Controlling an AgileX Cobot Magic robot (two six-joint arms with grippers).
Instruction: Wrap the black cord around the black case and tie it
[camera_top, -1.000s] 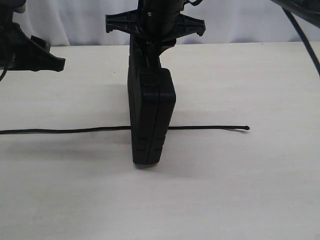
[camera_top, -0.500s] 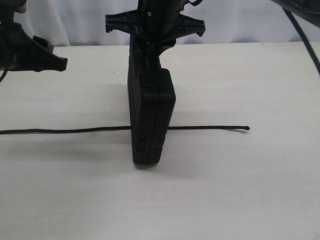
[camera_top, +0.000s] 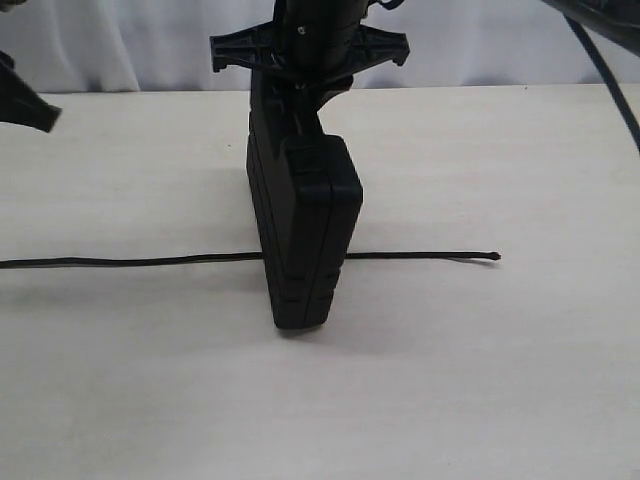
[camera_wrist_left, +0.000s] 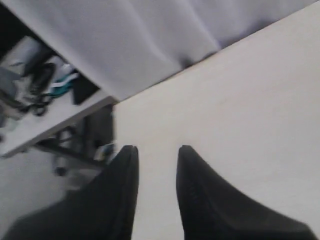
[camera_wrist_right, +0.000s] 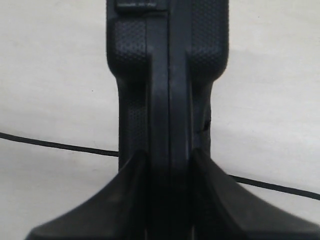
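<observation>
Black case (camera_top: 303, 230) upright mid-counter, clenched in your right gripper (camera_wrist_right: 167, 157) | black cord (camera_top: 130, 262) flat, unwrapped | left gripper (camera_wrist_left: 157, 150) released, empty; next, grab cord near left edge.

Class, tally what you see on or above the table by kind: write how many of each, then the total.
case: 1
cord: 1
hands: 2 (left hand, right hand)
Total: 4
</observation>
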